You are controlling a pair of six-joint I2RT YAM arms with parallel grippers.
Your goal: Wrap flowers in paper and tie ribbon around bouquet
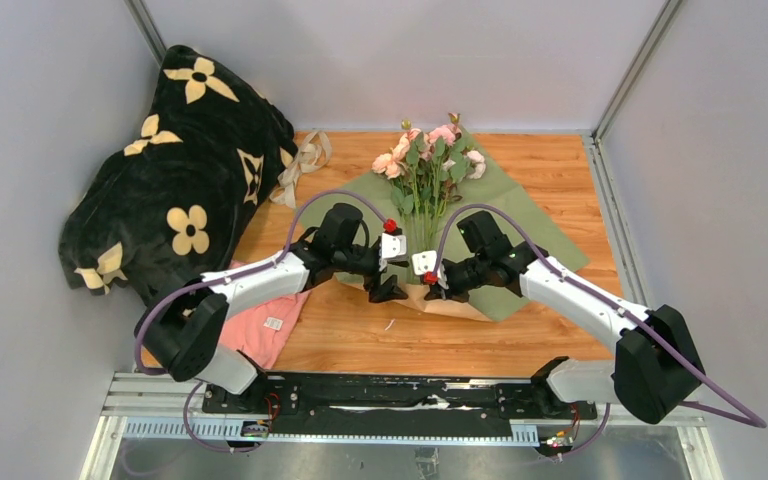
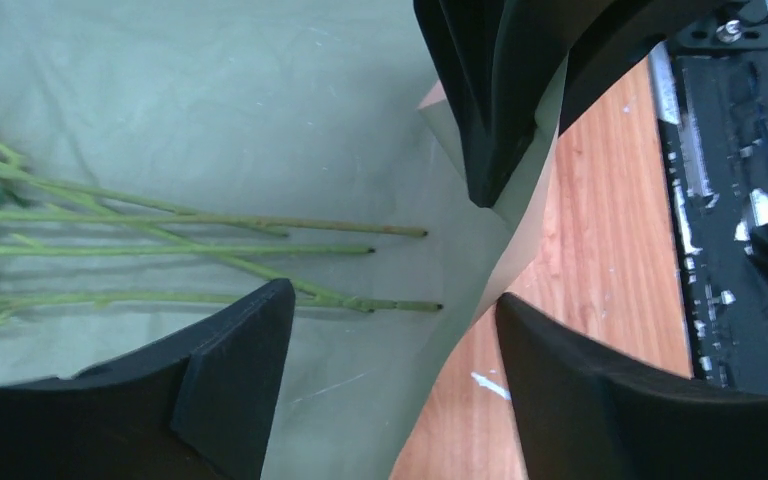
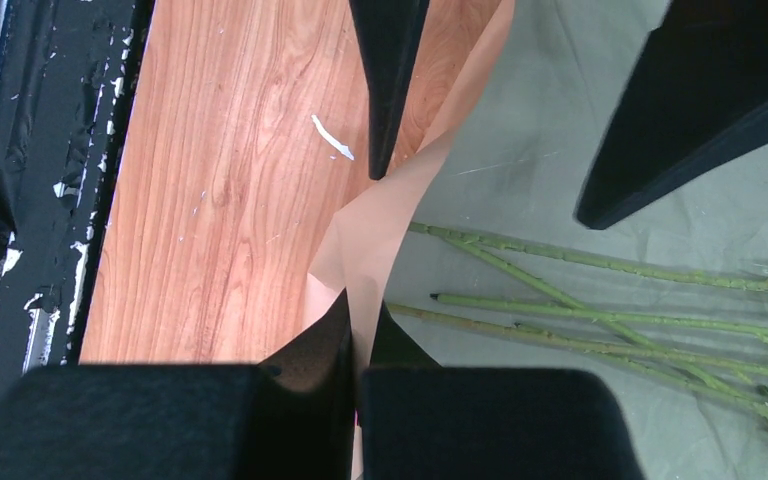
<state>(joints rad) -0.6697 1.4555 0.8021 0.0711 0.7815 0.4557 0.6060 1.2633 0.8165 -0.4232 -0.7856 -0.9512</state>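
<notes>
Near the paper (image 1: 522, 214), a pink cloth (image 1: 253, 342) bears an unreadable label (image 1: 273, 323)

Open tabletop (image 1: 550, 160) right of the flowers (image 1: 425, 165); blanket (image 1: 175, 200) (bulky) crowds the left.

**Inspector:** What is the top view hiding?

**Assistant:** The left gripper (image 1: 388, 290) and right gripper (image 1: 432, 285) are covering part of the paper (image 1: 530, 215) at its near edge, plus the flowers' (image 1: 425, 165) stem ends. The left arm (image 1: 260, 280) is overlapping the pink cloth (image 1: 260, 338), and its label (image 1: 273, 323) is showing too small to read.

**Inspector:** The wrist views?

**Assistant:** Both are cutting the blooms off at the frame edge. The paper fold is disappearing between the right gripper's fingers (image 3: 480, 420). A white fleck (image 2: 490, 385) on the counter (image 1: 360, 340) is proving too small to identify.
</notes>
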